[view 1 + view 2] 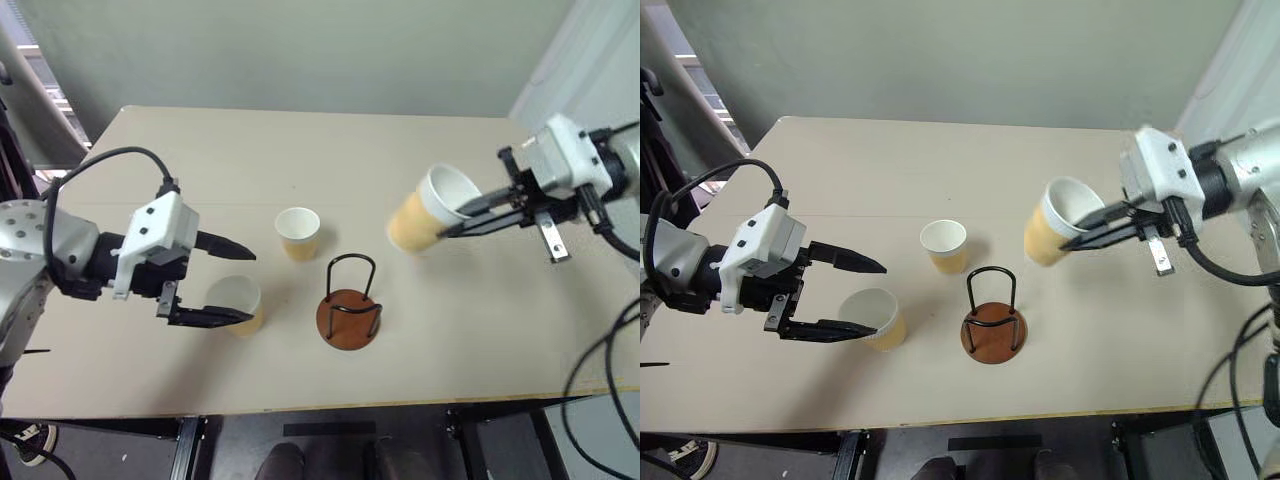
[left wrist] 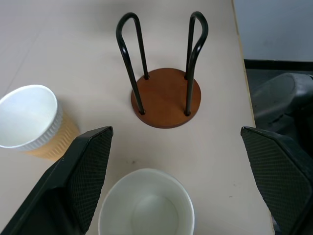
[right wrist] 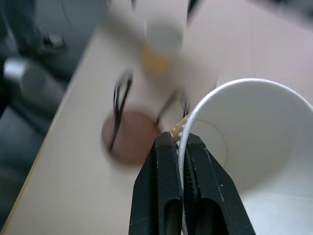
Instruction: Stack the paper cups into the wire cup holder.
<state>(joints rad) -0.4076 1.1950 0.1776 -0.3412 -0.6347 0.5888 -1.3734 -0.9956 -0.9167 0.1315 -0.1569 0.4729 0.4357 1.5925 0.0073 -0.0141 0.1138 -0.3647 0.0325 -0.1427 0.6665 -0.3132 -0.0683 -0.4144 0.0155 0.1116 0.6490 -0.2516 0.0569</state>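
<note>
**Rim pinch on a tilted cup, holder not yet loaded**

I am carrying one paper cup [image 1: 1055, 228] in the air, up and to the right of the wire cup holder [image 1: 992, 318], which is standing empty near the table's front edge. The cup is lying well off vertical: its long axis is running roughly sideways and down, its white mouth facing my right gripper [image 1: 1095, 228] and its tan bottom pointing down-left toward the middle of the table [image 1: 940, 170].

That gripper is pressing its two fingers together on one spot of the cup's wall at the rim, one finger inside and one outside. I am judging this as a thin hold: the cup could swing or slip out of the pinch, or the rim could crush. Tilted like this, its bottom could also catch a wire loop on the way in and tip or push the light holder.

My left gripper [image 1: 855, 295] is standing spread wide in the air above a second cup [image 1: 875, 318] on the table, without clearly touching it. A third cup [image 1: 944, 245] is standing upright just behind the holder.
</note>
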